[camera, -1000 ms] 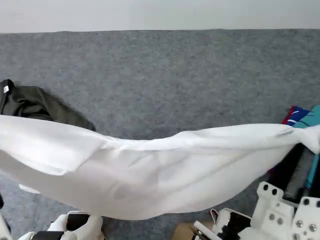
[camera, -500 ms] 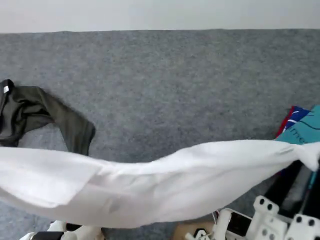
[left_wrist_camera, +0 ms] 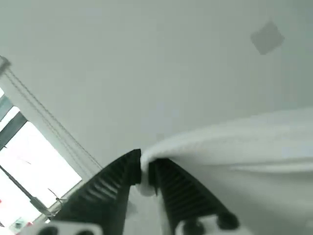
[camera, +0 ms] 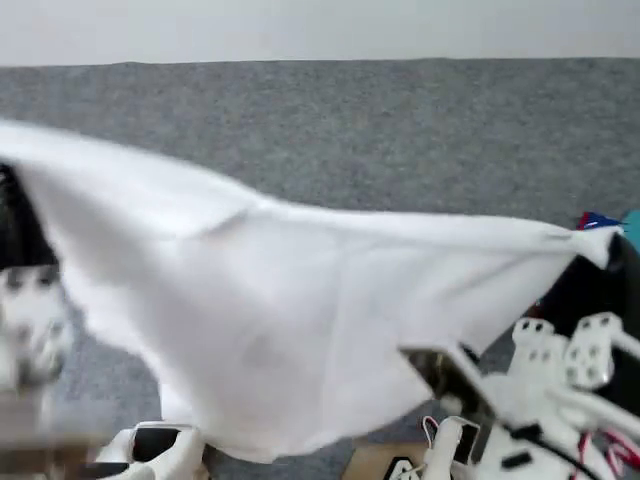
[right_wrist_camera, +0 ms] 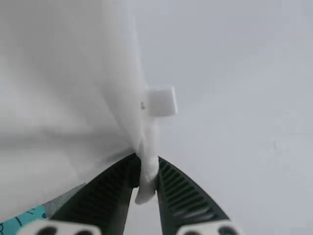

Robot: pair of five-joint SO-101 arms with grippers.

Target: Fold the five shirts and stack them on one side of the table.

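The left pincer (left_wrist_camera: 145, 166) is closed tight on a bunched edge of the white shirt (camera: 300, 300). The cloth is squeezed between its two ribbed black fingers and spills away to one side of them. The right pincer (right_wrist_camera: 145, 169) is likewise clamped on a pinch of the shirt's edge, with the rest of the cloth hanging off beyond its tips. Held at two far ends like this, the shirt is stretched wide in the air between the pincers, above the grey table (camera: 400, 130). I judge this is so it can be laid down flat for folding.

Just past the right pincer's tips a small white sewn-in tag (right_wrist_camera: 160, 102) sticks out from the seam, and the faint mark on it is too small to read. Near the right pincer a sliver of blue and teal fabric (camera: 595, 220) peeks out, probably other shirts, and no print on it is legible.
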